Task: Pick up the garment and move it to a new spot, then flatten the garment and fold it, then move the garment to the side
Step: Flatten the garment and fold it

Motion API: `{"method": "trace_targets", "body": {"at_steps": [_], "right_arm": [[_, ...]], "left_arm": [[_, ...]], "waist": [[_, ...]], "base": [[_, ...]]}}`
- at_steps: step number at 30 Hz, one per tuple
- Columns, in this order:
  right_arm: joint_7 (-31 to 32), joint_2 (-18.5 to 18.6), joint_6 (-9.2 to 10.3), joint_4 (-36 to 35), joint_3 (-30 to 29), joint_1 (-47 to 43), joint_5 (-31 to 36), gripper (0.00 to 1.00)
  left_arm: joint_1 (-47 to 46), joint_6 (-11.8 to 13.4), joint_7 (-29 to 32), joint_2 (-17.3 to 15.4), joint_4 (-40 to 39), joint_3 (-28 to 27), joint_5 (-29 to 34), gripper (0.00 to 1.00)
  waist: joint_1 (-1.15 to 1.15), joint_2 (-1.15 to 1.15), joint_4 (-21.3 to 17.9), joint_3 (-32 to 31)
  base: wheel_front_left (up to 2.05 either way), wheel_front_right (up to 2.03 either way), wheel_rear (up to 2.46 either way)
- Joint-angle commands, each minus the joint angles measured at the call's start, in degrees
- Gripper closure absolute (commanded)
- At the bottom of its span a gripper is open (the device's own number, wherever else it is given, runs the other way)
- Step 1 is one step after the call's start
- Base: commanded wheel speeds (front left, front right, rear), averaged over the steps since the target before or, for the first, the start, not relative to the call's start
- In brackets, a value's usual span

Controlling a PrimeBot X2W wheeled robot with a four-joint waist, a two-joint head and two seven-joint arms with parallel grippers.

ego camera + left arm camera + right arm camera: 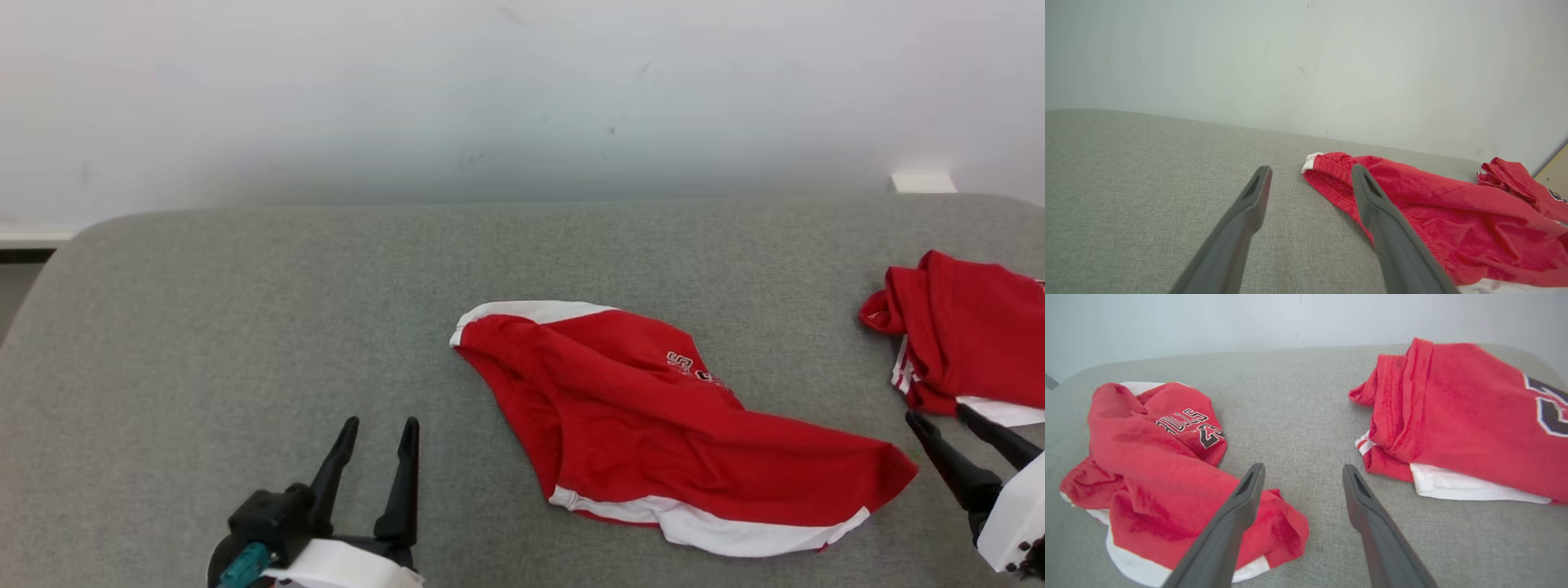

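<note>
A red garment (653, 416) with white trim and dark lettering lies crumpled in the middle of the grey padded table (245, 327). The left wrist view shows this garment (1453, 212) to the right of my fingers, and in the right wrist view the garment (1163, 473) lies at the left. My left gripper (380, 429) stands open over bare table, left of the garment and apart from it. At the lower right my right gripper (940, 413) is open, between the garment's right end and a second red piece.
A second red garment (963, 343), folded, with white trim and a dark number, lies at the table's right edge; in the right wrist view this folded garment (1474, 416) is at the right. A pale wall (522, 90) rises behind the table. The table's left half is bare cloth.
</note>
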State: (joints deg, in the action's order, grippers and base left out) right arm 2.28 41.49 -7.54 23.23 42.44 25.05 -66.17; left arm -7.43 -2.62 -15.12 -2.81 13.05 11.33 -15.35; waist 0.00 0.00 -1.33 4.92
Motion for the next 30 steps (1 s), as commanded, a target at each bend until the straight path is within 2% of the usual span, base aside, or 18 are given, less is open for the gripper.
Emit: {"method": "trace_targets", "body": {"at_steps": [1,4,7,10,16,18,20,23,30], "right_arm": [[-1.2,0.2,0.12,-0.6,-0.5,0.2,1.0,0.00],[-7.2,-0.4,0.13,-2.8,-2.7,-0.5,3.9,0.00],[-13.8,-2.3,0.12,-4.7,-5.5,-2.4,8.0,0.00],[-16.8,-5.4,0.13,-6.3,-10.3,-4.8,12.6,0.00],[-17.4,-18.4,0.13,-14.6,-26.4,-15.0,23.1,0.00],[-17.4,-22.2,0.12,-17.7,-29.9,-17.8,26.5,0.00],[-17.4,-25.1,0.12,-19.6,-31.2,-20.1,29.3,0.00],[-17.4,-27.5,0.13,-20.6,-31.0,-22.1,32.1,0.00],[-17.5,-27.7,0.12,-20.3,-30.6,-21.9,33.7,0.00]], "left_arm": [[0.9,0.2,0.0,-0.2,0.1,-0.3,-0.4,0.00],[1.3,0.1,0.0,-0.2,-0.4,-0.6,-0.8,0.00],[2.1,0.3,0.0,-0.2,-0.6,-0.7,-1.2,0.00],[2.3,0.5,0.0,-0.2,-1.1,-0.6,-1.5,0.00],[3.2,1.0,0.0,-0.2,-1.8,-0.8,-2.1,0.00],[3.3,1.0,0.0,-0.2,-2.0,-0.9,-2.2,0.00],[3.5,1.2,0.0,-0.2,-2.1,-0.9,-2.3,0.00],[3.5,1.0,0.0,-0.2,-2.2,-0.9,-2.4,0.00],[2.8,-0.3,0.0,-0.2,-1.4,0.7,-2.6,0.00]], "waist": [[0.00,0.00,-1.3,-1.7],[0.00,0.00,-2.3,-3.3],[0.00,0.00,-3.0,-4.4],[0.00,0.00,-3.4,-5.0],[0.00,0.00,-3.9,-5.8],[0.00,0.00,-4.0,-6.0],[0.00,0.00,-4.1,-6.1],[0.00,0.00,-4.3,-6.1],[0.00,0.00,-4.5,-5.5]], "base": [[0.00,0.00,0.00],[0.00,0.00,0.00],[0.00,0.00,0.00],[0.00,0.00,0.00],[0.00,0.00,0.00],[0.00,0.00,0.00],[0.00,0.00,0.00],[0.00,0.00,0.00],[0.00,0.00,0.00]]}}
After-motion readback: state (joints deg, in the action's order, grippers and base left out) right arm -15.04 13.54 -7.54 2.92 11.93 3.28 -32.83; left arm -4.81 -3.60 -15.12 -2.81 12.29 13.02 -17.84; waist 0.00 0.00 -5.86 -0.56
